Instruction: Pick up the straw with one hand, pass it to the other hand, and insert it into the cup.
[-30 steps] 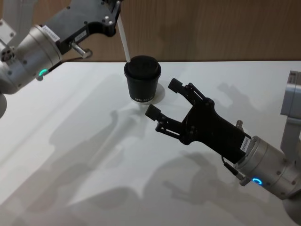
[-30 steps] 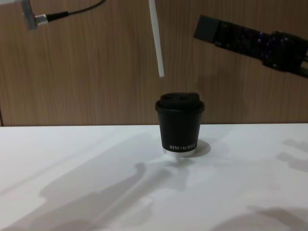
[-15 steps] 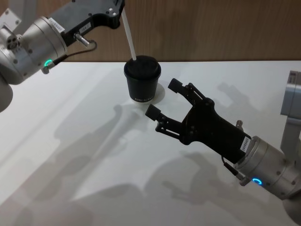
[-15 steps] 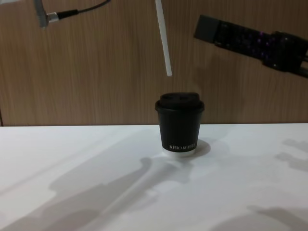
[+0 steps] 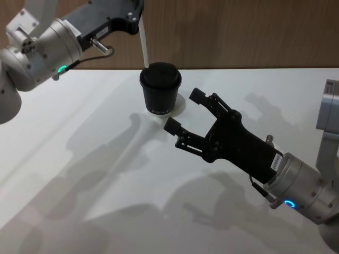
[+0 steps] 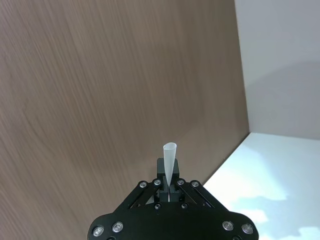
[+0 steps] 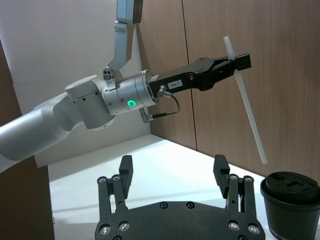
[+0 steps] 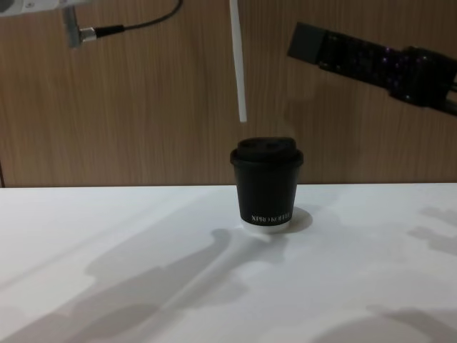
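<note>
Closest in, the plain all-black right tool [image 5: 184, 110] with the long jointed fingers hangs above the matte white surface [image 5: 79, 174]. Its fingers are spread wide with nothing in them, near the cup on its right side and higher than the lid. It's out of the way, so I'd leave it there.

Next back is the small black paper cup [image 5: 160, 90], upright on the surface. It has a tapered wall, tiny white lettering low down, a thin white base rim and a domed black lid [image 8: 265, 148] that looks like plastic. It looks light and narrow at the foot, so my guess is it slides or tips if poked sideways.

Above it is the long thin white straw [image 8: 238, 64], straight, a bit translucent and probably slightly bendy. Its lower end hovers just over the lid without touching, toward the lid's left edge rather than the middle, and it leans a little off vertical.

Farthest back, the left tool [image 7: 235, 62], black with a silver plug and thin cable, is clamped on the straw near its upper end, in front of the wood-grain wall [image 8: 143, 107].

Doing this step well, imo: nudge the tip over the lid's opening first (I can't make out exactly where it is), straighten the straw, then go down slowly. Gripped that high up, the tip can wander, or the straw can bow if it lands on solid lid.
</note>
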